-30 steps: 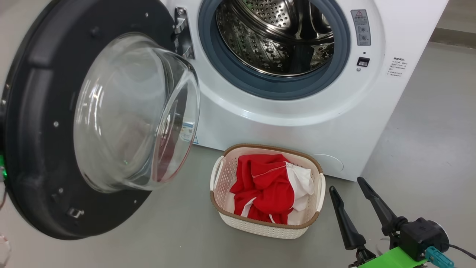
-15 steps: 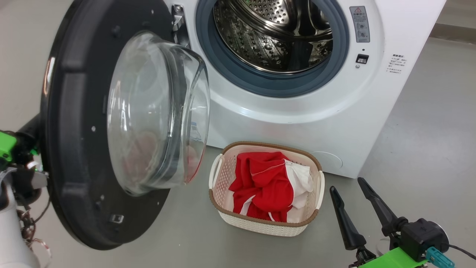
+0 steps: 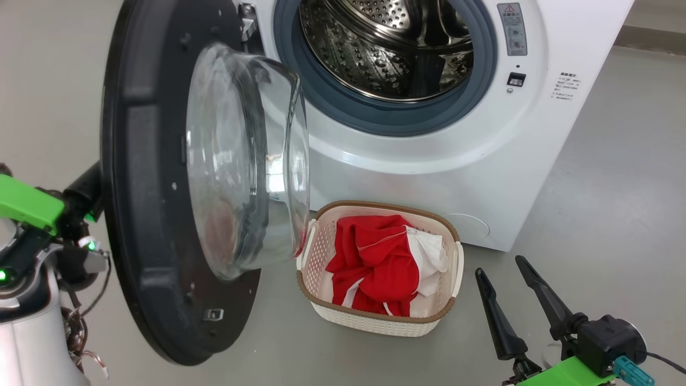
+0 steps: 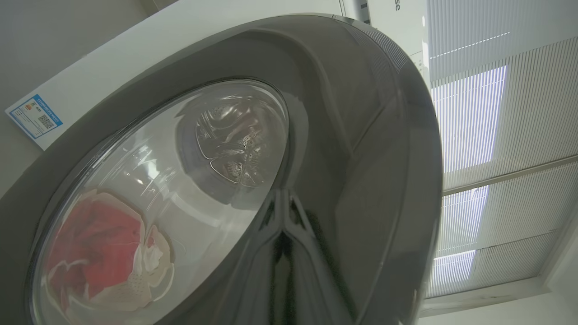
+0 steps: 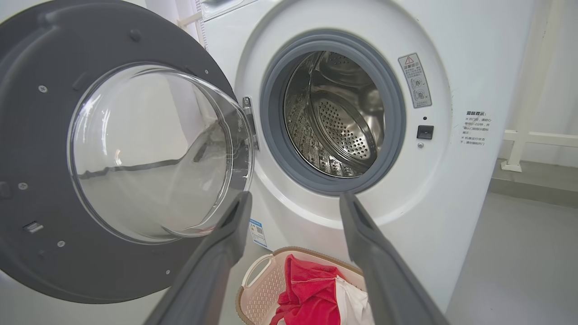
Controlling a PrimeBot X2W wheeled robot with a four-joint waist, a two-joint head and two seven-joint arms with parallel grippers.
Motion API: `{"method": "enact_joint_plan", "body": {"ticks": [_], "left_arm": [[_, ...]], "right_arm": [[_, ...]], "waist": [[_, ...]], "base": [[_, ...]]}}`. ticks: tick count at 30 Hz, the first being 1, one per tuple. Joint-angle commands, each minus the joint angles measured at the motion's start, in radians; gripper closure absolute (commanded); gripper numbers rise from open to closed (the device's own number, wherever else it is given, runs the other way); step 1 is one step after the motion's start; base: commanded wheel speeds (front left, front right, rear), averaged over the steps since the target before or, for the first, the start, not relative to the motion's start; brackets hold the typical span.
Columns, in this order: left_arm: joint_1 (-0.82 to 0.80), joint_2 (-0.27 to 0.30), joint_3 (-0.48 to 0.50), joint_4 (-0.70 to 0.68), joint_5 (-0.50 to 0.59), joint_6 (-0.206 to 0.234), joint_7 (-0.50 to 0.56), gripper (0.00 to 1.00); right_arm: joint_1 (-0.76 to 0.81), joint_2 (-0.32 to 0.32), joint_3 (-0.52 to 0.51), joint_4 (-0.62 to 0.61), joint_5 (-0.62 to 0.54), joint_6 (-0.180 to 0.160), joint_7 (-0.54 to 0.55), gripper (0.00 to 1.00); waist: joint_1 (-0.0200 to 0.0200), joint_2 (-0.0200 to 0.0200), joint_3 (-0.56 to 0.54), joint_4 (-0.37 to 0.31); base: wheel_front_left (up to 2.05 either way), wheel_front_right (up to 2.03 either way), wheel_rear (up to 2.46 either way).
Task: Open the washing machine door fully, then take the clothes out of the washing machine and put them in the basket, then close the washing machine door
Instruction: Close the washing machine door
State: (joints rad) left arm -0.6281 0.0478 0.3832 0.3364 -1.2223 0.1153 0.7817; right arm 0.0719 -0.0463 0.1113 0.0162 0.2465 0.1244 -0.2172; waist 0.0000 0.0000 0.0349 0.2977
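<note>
Left end effector (image 4: pixel 283 225) pressed together against washing machine door (image 3: pixel 144 187); right end effector (image 3: pixel 499 266) spread, near basket (image 3: pixel 386 206) of clothes (image 3: pixel 375 257)

We count 1 washing machine (image 3: pixel 429 177), 1 washing machine door (image 3: pixel 144 214), 1 basket (image 3: pixel 370 324) with 2 handles (image 3: pixel 304 252). 1 heap of red clothes (image 3: pixel 375 257), though we can't tell how many garments. 1 right gripper (image 3: pixel 499 266), 2 fingers (image 3: pixel 496 316).

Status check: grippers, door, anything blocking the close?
Left gripper shut, behind the washing machine door; right gripper open, holding nothing. Door half open, drum empty, clothes in basket. Basket near door's swing, clearance unclear.
</note>
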Motion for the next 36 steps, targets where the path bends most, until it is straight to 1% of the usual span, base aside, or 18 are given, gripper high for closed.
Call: {"method": "enact_joint_plan", "body": {"ticks": [1,13,26,36], "left_arm": [[0.006,0.017,-0.001,-0.043,-0.015,0.003,0.010,1.00],[0.013,0.003,-0.082,-0.078,-0.082,0.001,-0.021,1.00],[0.009,0.003,-0.223,-0.054,-0.194,-0.011,-0.099,1.00],[-0.004,0.002,-0.287,-0.027,-0.243,-0.031,-0.143,1.00]], "right_arm": [[-0.050,-0.004,0.023,-0.021,0.005,0.006,-0.011,0.00],[-0.064,-0.004,0.026,-0.014,0.008,0.006,-0.018,0.00],[-0.072,-0.004,0.027,-0.006,0.011,0.006,-0.022,0.00],[-0.078,-0.004,0.030,-0.003,0.011,0.006,-0.024,0.00]], "waist": [[0.0000,0.0000,0.004,-0.004],[0.0000,0.0000,0.023,-0.032],[0.0000,0.0000,0.026,-0.061],[0.0000,0.0000,0.032,-0.096]], "base": [[0.00,0.00,0.00],[0.00,0.00,0.00],[0.00,0.00,0.00],[0.00,0.00,0.00]]}}
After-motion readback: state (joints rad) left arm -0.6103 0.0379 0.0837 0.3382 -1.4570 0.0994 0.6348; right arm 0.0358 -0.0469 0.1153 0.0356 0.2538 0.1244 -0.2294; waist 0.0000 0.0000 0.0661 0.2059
